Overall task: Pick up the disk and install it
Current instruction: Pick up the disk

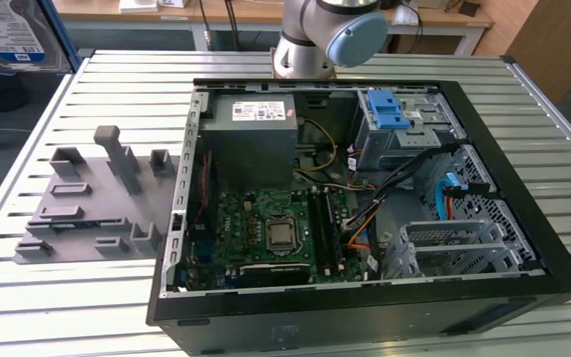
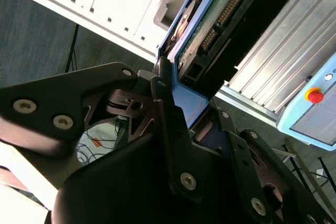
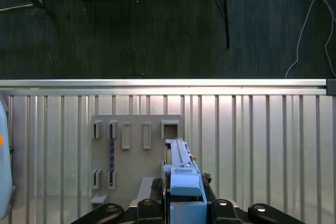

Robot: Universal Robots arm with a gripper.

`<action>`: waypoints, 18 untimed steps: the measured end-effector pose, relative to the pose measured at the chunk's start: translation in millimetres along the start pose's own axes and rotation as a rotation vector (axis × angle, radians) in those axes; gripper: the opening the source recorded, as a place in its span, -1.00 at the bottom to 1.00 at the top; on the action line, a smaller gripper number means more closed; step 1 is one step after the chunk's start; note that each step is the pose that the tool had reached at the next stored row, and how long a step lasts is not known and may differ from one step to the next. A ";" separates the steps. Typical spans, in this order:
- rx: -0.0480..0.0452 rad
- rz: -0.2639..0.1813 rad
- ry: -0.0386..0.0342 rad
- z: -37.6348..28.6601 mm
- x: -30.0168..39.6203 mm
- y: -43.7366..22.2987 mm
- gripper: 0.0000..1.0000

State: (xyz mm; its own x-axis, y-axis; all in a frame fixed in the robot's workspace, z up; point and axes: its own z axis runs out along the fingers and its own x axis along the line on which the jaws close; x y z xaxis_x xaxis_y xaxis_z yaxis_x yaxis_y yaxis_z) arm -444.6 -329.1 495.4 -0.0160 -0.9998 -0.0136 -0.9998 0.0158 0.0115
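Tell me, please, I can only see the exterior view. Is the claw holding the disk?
Observer: Yes. In the second wrist view the claw is shut on the disk, gripping its blue carrier frame.
Operator: Which side of the disk does that camera see?
Observer: The underside, with its green circuit board showing.
Operator: What's down below the claw?
Observer: The first wrist view looks past the disk at the grey fixture plate lying on the slatted table.
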 end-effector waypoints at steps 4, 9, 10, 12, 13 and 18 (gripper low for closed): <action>-0.0002 0.000 0.0001 -0.1 0.4 -1.8 -0.27; -0.0002 0.000 0.0000 -0.1 0.4 -5.6 -0.27; -0.0002 0.000 0.0000 -0.1 0.4 -6.1 -0.27; -0.0001 0.000 -0.0002 -0.2 0.4 -7.3 -0.27; -0.0001 0.000 -0.0004 -0.1 0.4 -7.7 -0.27; -0.0002 0.000 -0.0011 -0.2 0.3 -10.3 -0.27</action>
State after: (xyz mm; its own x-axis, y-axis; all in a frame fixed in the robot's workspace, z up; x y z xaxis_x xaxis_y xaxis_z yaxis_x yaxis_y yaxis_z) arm -434.3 -329.6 495.5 -0.0160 -0.9998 -0.0147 -0.9998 0.0158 0.0116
